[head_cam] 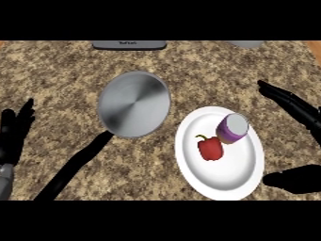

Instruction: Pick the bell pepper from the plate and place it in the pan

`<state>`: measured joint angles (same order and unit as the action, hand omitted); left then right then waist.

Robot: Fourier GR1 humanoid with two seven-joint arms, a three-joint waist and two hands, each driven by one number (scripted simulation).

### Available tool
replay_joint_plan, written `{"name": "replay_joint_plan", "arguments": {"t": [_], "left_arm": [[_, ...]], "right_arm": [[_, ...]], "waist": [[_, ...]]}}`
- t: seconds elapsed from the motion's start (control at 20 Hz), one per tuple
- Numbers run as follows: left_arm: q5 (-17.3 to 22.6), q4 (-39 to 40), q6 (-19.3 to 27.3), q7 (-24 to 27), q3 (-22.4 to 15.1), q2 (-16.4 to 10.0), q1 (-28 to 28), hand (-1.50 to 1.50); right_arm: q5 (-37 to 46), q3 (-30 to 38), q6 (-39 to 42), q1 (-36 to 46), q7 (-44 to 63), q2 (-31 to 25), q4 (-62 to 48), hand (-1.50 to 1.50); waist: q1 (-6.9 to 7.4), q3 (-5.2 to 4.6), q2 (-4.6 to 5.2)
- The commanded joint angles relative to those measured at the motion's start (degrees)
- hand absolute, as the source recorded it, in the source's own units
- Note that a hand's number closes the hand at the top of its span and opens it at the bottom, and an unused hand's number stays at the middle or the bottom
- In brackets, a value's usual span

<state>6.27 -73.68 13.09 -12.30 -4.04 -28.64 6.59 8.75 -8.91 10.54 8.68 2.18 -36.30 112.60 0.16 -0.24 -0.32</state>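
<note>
The red bell pepper (210, 148) is found on the white plate (222, 181), just beside a purple jar (232, 128). The right hand (303, 112) is held spread wide off the plate's right rim, not touching the pepper. The pan (133, 103) is parked just left of the plate, with two grey objects behind both. The left hand (10, 136) is rested open at the left edge.
</note>
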Motion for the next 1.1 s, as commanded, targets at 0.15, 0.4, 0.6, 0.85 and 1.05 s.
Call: {"name": "replay_joint_plan", "arguments": {"t": [0.15,0.4,0.6,0.85,1.05], "left_arm": [[-0.67,-0.62,-0.53,-1.39,0.14,-0.2,1.65,0.0],[-1.21,-0.64,-0.12,-1.53,0.53,1.51,1.79,0.0],[-3.16,-5.11,0.64,-3.75,0.83,1.91,-0.85,0.0],[-4.28,-1.24,-1.89,-0.02,3.01,2.71,-0.48,0.0],[-4.02,-1.24,-3.68,-0.01,4.5,3.3,-2.39,0.0]], "right_arm": [[10.05,-11.82,7.54,9.24,23.31,-2.64,6.9,-1.5],[15.57,-19.42,12.62,14.66,30.71,2.24,2.66,-1.5],[19.51,-22.12,13.5,10.77,32.47,7.39,3.05,-1.5],[28.28,-24.48,11.92,7.12,29.7,10.69,-0.55,-1.5],[30.18,-22.81,17.35,10.4,34.14,13.82,-0.44,-1.5]], "waist": [[0.74,0.04,0.22],[0.74,0.16,0.39],[0.17,0.25,0.24],[-0.08,0.24,0.28],[0.03,0.23,0.25]]}}
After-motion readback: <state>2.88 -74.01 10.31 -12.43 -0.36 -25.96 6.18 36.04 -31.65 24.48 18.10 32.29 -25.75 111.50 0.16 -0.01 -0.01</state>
